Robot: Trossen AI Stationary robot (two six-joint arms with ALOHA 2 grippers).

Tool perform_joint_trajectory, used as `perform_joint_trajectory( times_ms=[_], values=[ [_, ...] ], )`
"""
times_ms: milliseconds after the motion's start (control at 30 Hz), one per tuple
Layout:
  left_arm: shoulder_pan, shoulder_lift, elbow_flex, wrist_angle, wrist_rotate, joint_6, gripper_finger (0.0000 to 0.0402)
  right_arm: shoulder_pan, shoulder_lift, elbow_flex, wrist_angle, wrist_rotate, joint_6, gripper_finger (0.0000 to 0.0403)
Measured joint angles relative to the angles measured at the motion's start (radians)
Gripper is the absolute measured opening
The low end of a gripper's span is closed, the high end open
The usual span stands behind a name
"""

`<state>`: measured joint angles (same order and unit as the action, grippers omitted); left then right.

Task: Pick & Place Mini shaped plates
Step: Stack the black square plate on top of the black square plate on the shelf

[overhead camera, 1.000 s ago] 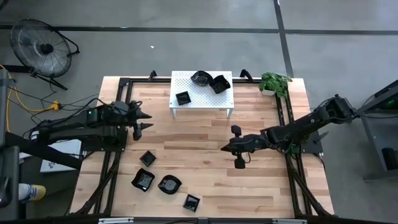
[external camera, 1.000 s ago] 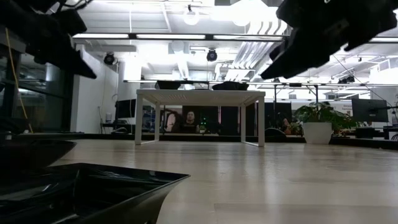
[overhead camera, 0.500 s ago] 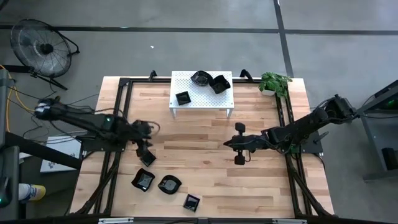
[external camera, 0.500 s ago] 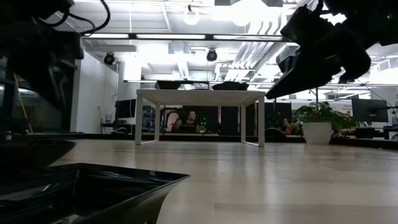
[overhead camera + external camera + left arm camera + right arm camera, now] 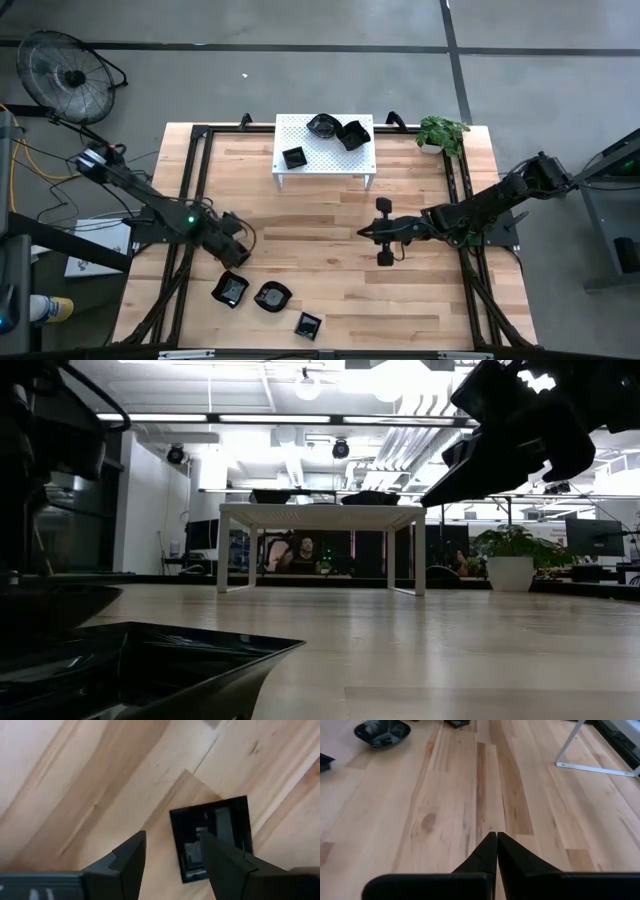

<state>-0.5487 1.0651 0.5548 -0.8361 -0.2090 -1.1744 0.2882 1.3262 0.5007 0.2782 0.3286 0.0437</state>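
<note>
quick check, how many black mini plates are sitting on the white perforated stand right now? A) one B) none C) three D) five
C: the high view shows three black plates on the white perforated stand: a small square plate near its front left, and a rounded plate next to a larger square plate along its back edge.

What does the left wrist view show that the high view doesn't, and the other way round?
Only the left wrist view shows the left gripper open, its fingers over a square black plate. Only the high view shows the white stand bearing three plates, three more plates at the table's near edge, and the right gripper. Both show the left arm over the wooden table.
</note>
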Motion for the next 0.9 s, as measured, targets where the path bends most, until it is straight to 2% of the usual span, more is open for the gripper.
perform_joint_trajectory(
  times_ms=[233, 433, 700, 900],
  values=[
    [-0.009, 0.143, 0.039, 0.021, 0.128, -0.081, 0.0184, 0.000, 0.000, 0.000, 0.000, -0.029, 0.000, 0.0003],
    [-0.009, 0.179, 0.039, 0.025, 0.128, -0.138, 0.0184, 0.000, 0.000, 0.000, 0.005, -0.056, 0.000, 0.0006],
    [-0.008, 0.179, 0.039, 0.019, 0.116, -0.142, 0.0183, 0.000, 0.000, 0.000, 0.042, -0.077, 0.001, 0.0004],
    [-0.008, 0.179, 0.039, 0.018, 0.106, -0.118, 0.0149, 0.000, 0.000, 0.001, 0.068, -0.073, 0.000, 0.0004]
  ],
)
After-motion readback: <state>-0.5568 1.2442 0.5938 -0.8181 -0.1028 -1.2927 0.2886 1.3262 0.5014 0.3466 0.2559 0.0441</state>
